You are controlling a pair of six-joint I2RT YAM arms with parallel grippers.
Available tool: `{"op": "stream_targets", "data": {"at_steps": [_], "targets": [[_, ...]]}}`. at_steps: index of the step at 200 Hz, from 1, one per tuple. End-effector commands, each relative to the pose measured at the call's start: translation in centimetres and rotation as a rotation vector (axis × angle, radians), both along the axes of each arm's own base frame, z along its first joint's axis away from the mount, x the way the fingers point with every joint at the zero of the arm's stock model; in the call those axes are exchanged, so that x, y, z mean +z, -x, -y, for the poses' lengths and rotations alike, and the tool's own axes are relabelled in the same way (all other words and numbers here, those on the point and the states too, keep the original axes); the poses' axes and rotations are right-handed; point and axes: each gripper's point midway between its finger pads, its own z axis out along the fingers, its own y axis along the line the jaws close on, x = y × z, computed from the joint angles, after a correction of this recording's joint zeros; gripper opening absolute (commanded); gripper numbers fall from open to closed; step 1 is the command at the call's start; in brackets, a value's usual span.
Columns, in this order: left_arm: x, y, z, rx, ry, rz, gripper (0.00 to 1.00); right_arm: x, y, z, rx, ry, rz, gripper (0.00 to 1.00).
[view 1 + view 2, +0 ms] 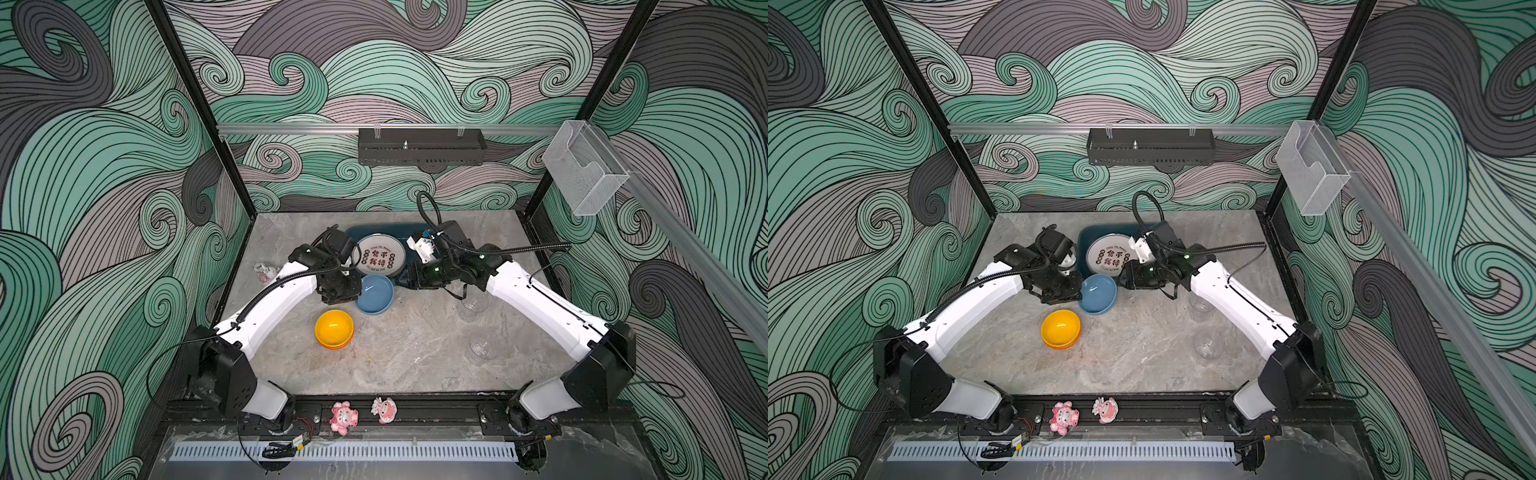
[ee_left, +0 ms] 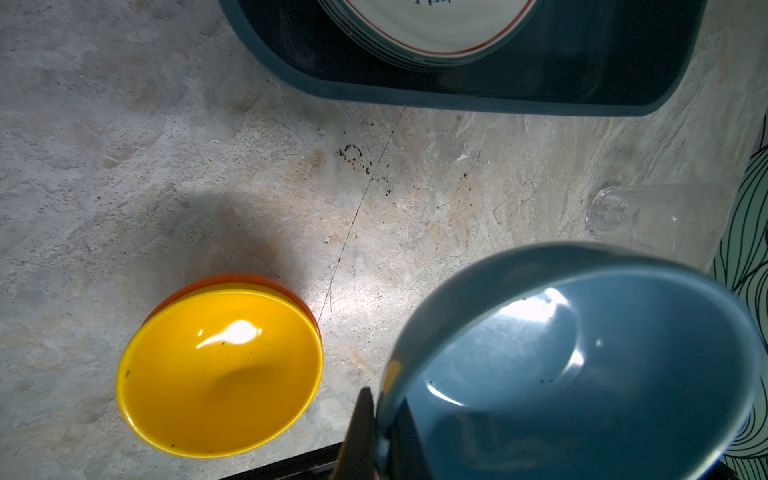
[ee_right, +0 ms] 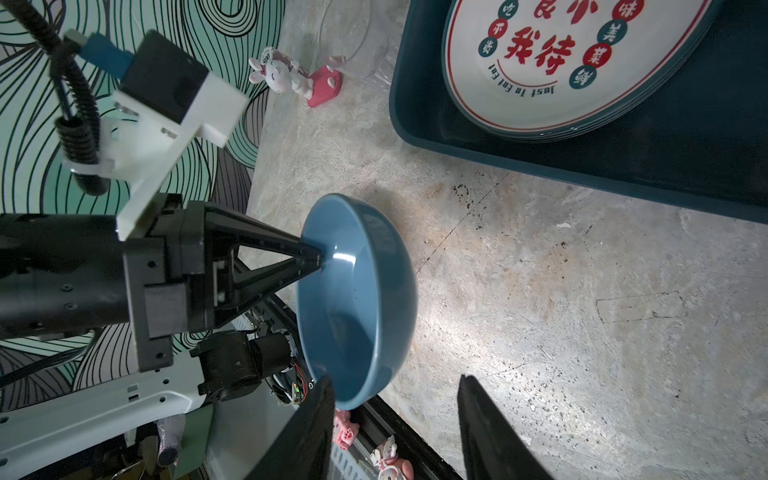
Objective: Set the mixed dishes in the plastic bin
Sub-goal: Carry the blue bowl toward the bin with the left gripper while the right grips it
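Left hand (image 3: 319, 261) clamped on blue bowl (image 3: 365, 299) rim, bowl tilted. Right hand (image 3: 395, 377) spread apart, just beside bowl. Plates (image 3: 540, 97) stacked in bin (image 3: 415, 124).

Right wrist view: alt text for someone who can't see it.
The left gripper pinches the rim of a tilted blue bowl over the marble table; the right gripper is open beside it. Lettered white plates sit stacked in the teal bin.
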Motion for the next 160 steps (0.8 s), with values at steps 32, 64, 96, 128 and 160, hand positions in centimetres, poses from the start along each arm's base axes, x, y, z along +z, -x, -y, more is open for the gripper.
{"op": "stream_targets", "data": {"at_steps": [32,64,96,128,160], "targets": [[1.7,-1.0,1.3,-0.016,0.011,0.048,0.00,-0.1,-0.8,-1.0,-0.003,-0.016,-0.029,0.48],[1.9,-1.1,1.8,-0.026,0.013,0.051,0.00,-0.8,-1.0,-1.2,-0.005,-0.005,-0.046,0.46],[2.1,-1.2,2.2,-0.035,0.016,0.055,0.00,-1.2,-1.3,-1.3,-0.006,0.002,-0.053,0.43],[2.2,-1.4,2.6,-0.040,0.020,0.053,0.00,-1.8,-1.5,-1.4,-0.006,0.017,-0.058,0.36],[2.4,-1.6,2.8,-0.042,0.023,0.057,0.00,-2.4,-1.7,-1.2,-0.009,0.046,-0.057,0.28]]}}
